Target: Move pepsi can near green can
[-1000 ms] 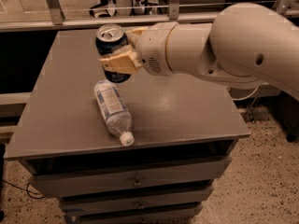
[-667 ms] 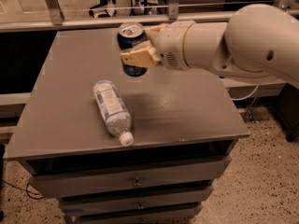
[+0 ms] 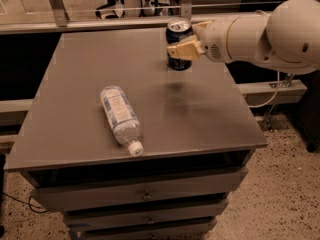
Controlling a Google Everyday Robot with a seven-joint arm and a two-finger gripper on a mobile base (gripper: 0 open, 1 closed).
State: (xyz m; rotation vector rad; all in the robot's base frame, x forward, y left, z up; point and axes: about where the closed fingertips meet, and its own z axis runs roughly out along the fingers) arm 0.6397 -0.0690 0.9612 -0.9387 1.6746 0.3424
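Dim; shadow (image 3: pixel 176 90) under hand (image 3: pixel 180 51) above table (image 3: pixel 85 59)

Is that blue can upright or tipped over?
Upright: the pepsi can shows its silver top facing up, clasped in the gripper over the far side of the table.

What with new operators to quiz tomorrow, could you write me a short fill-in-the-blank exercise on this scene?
The pincer is shut on the pepsi can, near the table's far edge, and holds it ___.
The plastic bottle lies on its ___ on the table.
The bottle's cap is coloured ___.
Missing words: upright; side; white.
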